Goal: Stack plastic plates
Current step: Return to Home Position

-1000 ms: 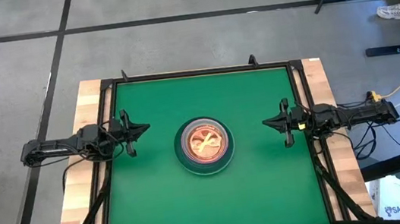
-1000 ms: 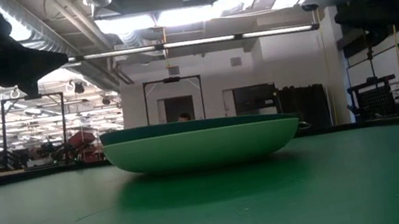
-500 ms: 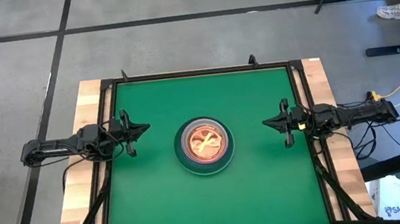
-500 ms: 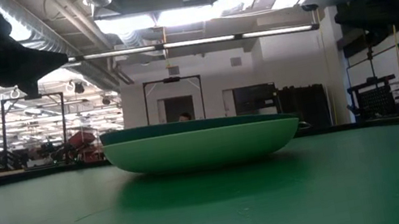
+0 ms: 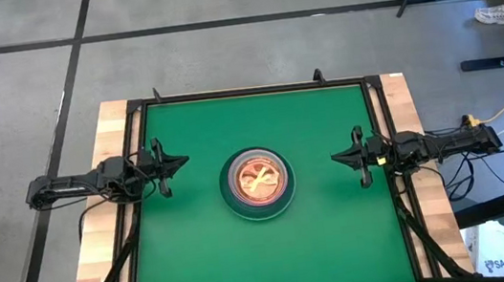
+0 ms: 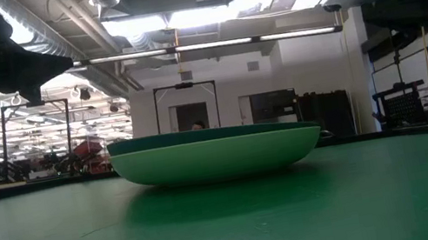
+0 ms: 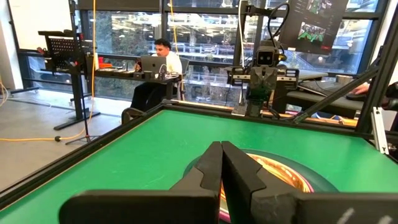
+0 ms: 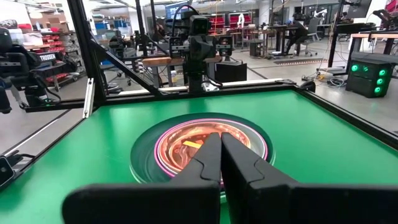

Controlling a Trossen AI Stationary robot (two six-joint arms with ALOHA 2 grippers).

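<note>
- Almost nothing altered against the frames of a second ago: same stack of plastic plates mid-surface, and the same spread of both arms in the high view. Only a slight shift in the dark arm bulk at the upper right of the low view (which arm, cannot tell from there).
- Taken to mean stacking is finished and the retreat to rest is all but complete, judged so because no loose plate shows anywhere on the green surface.
- At the left edge: left arm drawn back, left jaws pressed shut tip to tip, gripping nothing, aimed inward at the stack.
- In the middle: one nested pile, with the light green plate at the bottom, the dark green plate just above it, and a translucent orange plate showing on top.
- At the right edge: right arm likewise pulled back, right jaws closed on nothing, pointing inward.
- Stack lying between the two sets of jaws, well apart from both, touching neither.
</note>
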